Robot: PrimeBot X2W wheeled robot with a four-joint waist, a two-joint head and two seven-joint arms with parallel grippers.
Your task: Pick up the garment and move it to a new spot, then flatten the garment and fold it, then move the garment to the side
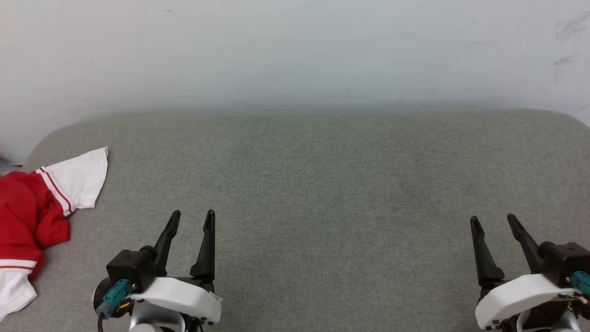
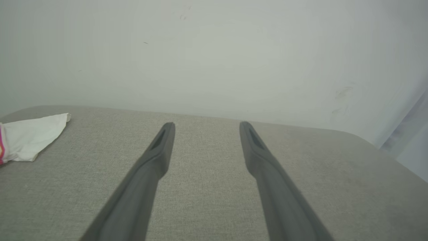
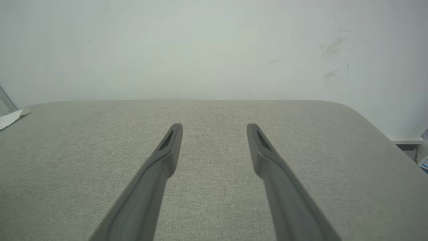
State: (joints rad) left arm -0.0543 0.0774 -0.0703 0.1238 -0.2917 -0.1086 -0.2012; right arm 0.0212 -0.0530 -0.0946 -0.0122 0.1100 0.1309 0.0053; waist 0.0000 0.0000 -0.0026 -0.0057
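A crumpled red garment point(image 1: 23, 216) with white sleeves lies at nine o'clock on a grey fabric surface point(image 1: 322, 175) below a pale wall point(image 1: 295, 50). The left gripper point(image 1: 192, 215) at seven o'clock and the right gripper point(image 1: 493, 218) at five o'clock have their fingers spread apart, holding nothing.

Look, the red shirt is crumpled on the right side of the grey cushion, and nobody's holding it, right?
Wrong side: the shirt is crumpled on the left side of the cushion, as the head view shows. Nobody's holding it.
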